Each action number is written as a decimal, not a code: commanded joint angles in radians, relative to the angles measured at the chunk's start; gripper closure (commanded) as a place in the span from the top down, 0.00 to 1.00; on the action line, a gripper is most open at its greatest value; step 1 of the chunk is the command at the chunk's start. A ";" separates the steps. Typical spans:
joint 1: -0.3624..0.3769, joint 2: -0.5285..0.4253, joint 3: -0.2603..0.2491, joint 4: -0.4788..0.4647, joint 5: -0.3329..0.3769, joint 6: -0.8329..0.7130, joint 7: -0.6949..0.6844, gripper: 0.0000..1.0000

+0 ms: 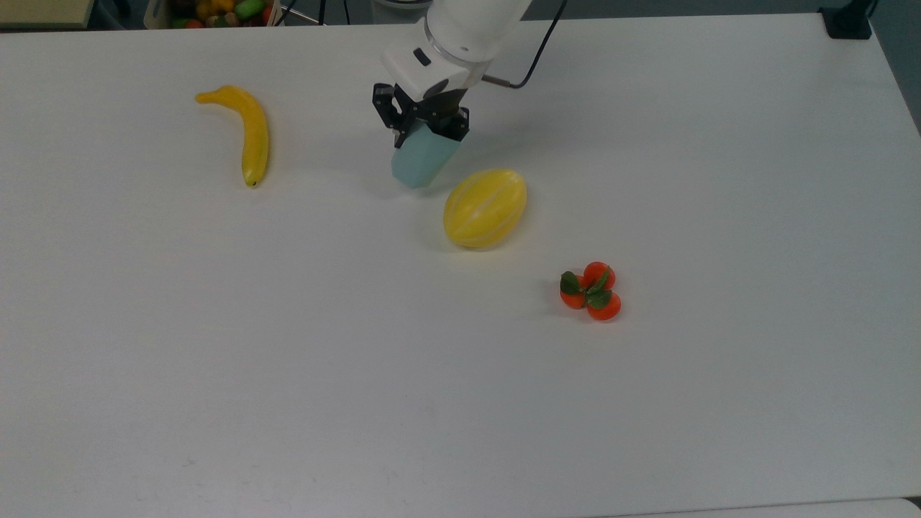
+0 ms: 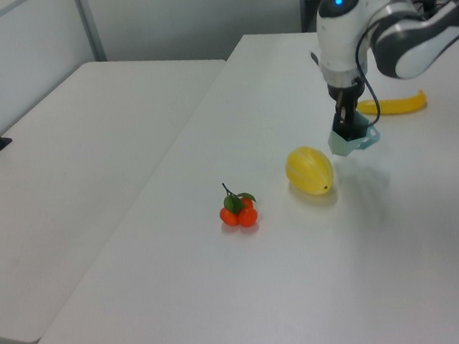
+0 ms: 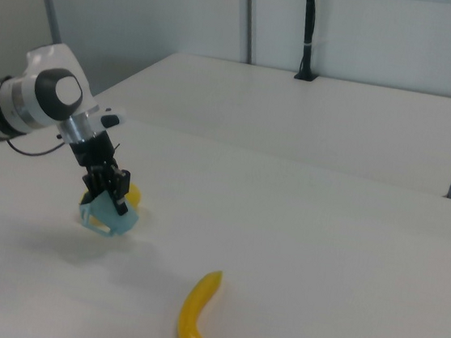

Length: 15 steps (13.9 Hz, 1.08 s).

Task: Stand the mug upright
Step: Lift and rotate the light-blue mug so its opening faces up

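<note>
The table [image 1: 216, 403] spreads wide and bare around me, its edges well away, so I have plenty of room to work. The melon [image 1: 484, 207] is the nearest obstacle, just beside my load toward the top view's lower right; the banana [image 1: 250, 133] lies well off at the top view's left, and the tomatoes [image 1: 591, 291] are farther out past the melon. My gripper [image 1: 421, 124] is clamped on the mug [image 1: 423, 160], gripping it at its upper end so the mug hangs below my fingers. In the left view it looks lifted clear of the table, with its shadow cast apart on the surface. Its long axis is tilted, slanting down toward the top view's lower left, not yet vertical. I judge the coming move turns on finishing that rotation and lowering away from the melon, toward the open side at the top view's left.
</note>
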 commanded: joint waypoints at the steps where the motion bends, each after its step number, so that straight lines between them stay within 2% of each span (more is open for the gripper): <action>1: 0.022 -0.038 -0.008 0.138 0.240 -0.237 -0.158 0.00; 2: 0.035 -0.030 -0.008 0.165 0.300 -0.281 -0.169 0.00; 6: 0.093 0.032 -0.003 0.165 0.389 -0.284 -0.206 0.00; 8: 0.099 0.059 -0.001 0.147 0.411 -0.284 -0.302 0.00; 10: 0.087 0.077 -0.003 0.111 0.490 -0.242 -0.417 0.00; 15: 0.082 0.111 -0.008 0.070 0.498 -0.099 -0.450 0.00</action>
